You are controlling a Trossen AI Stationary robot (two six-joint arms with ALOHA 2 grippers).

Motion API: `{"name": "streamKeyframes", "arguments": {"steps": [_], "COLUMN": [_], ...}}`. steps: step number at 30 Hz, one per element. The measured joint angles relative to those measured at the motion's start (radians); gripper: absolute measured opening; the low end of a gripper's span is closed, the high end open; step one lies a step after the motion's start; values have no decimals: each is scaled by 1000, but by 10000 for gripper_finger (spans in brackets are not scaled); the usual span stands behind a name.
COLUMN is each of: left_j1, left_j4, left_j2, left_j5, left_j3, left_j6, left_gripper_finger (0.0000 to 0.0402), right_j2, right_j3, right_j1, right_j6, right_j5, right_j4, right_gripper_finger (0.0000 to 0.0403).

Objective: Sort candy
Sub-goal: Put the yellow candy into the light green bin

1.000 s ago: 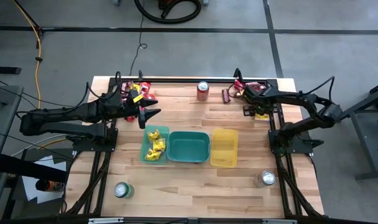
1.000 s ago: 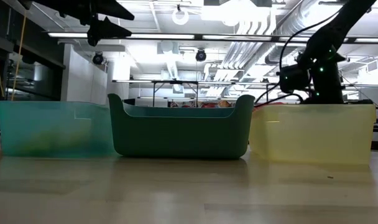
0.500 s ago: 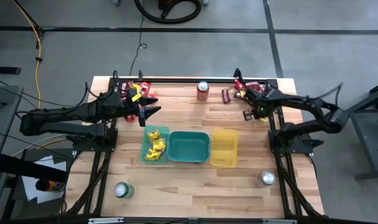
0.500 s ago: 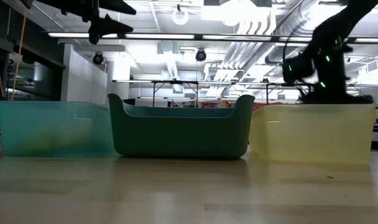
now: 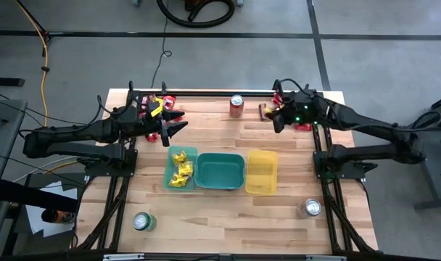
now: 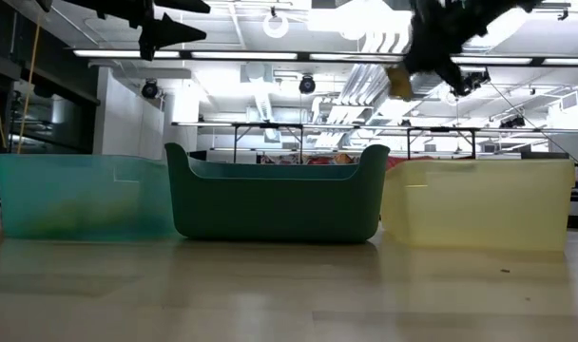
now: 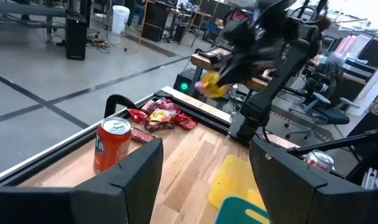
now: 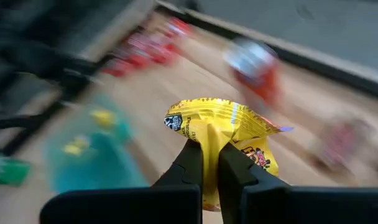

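One yellow candy packet [image 8: 221, 134] hangs pinched by its edge in the closed right tool [image 8: 206, 163], high over the table [image 5: 206, 210]; mid-swing, it may slip free. Left tool [image 5: 178, 127] waits open.

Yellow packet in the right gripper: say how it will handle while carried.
Yellow packet is probably floppy: it crumples around the right gripper pinch. Likely light, since a thin fold holds it aloft. Its glossy wrapper may slip.
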Motion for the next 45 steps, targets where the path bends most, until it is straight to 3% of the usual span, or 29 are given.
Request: {"name": "streamKeyframes", "arguments": {"steps": [14, 25, 32, 39, 45], "left_j1": [0, 0, 0, -24, -58], "left_j4": [64, 114, 332, 616, 660], "left_j2": [0, 12, 150, 334, 454], "left_j5": [0, 35, 169, 280, 343], "left_j3": [0, 0, 1, 1, 73], "left_j6": [-2, -75, -105, -141, -135], "left_gripper_finger": [227, 227, 227, 227, 227], "right_j2": [169, 221, 250, 328, 382], "right_j3": [16, 16, 16, 16, 16], "right_j1": [273, 326, 329, 362, 375], "right_j6": [-152, -199, -240, -257, -255], "right_j5": [-78, -101, -179, -188, -203], "right_j4": [592, 757, 931, 1032, 1095], "right_gripper_finger": [6, 6, 6, 6, 6]}}
